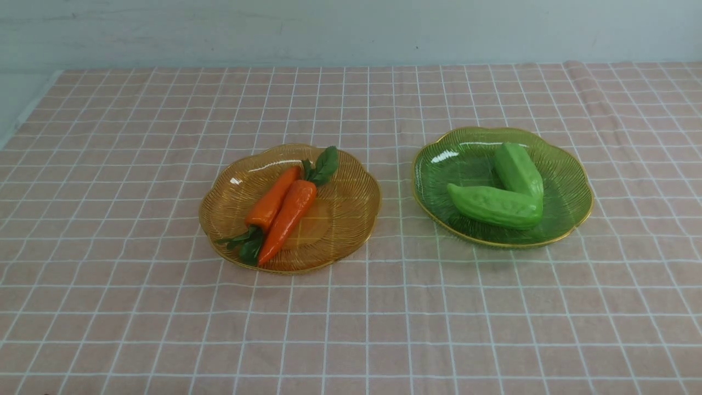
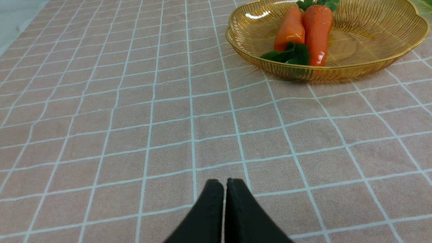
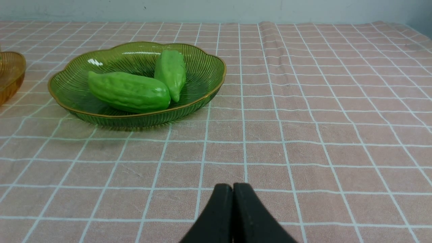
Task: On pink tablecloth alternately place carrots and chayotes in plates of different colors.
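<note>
Pink tablecloth [image 1: 351, 307]: covered the table from edge to edge in the front view; no loose produce lay on it.
Left pincer [image 2: 224, 184]: clenched, tips pressed together with nothing between them; it hovered low over bare cloth, well apart from the amber plate; not visible in the front view.
Amber plate [image 1: 351, 219]: stood left of centre, flat on the cloth.
Carrots: two, both inside the amber plate, side by side and touching. The left carrot [image 1: 272, 199] had its leaves toward the robot; the right carrot [image 1: 288, 214] had its leaves toward the far wall.
Green plate [image 1: 570, 181]: stood right of centre, apart from the amber plate.
Chayotes: two, both inside the green plate and touching. The near chayote [image 1: 493, 206] lay crosswise; the far chayote [image 1: 518, 170] leaned against it at the right end.
Right pincer [image 3: 233, 189]: clenched and empty, over bare cloth, well apart from the green plate; not visible in the front view.
Work done: judged complete, each kind sorted into its own colour of plate.
Work left: apparently none; at most, parking the arms.
</note>
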`<move>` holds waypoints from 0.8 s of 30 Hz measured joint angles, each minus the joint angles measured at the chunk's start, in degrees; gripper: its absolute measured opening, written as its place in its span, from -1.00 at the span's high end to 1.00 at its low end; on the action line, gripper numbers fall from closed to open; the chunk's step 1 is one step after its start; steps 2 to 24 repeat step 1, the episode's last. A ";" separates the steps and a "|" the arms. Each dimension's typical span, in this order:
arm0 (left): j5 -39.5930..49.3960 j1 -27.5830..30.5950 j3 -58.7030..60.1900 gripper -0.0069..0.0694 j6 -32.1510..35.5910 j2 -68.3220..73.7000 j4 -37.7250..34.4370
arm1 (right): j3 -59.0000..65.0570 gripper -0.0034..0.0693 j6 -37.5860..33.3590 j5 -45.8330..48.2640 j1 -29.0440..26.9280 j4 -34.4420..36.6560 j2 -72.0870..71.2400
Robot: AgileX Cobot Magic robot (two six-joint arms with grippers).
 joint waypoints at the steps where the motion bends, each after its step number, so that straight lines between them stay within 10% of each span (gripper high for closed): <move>1: 0.00 0.00 0.00 0.83 0.00 0.00 0.00 | 0.00 0.95 0.00 0.00 0.00 0.00 0.00; 24: 0.00 0.00 0.00 0.83 0.00 0.00 0.00 | 0.00 0.95 0.00 0.00 0.00 0.00 0.00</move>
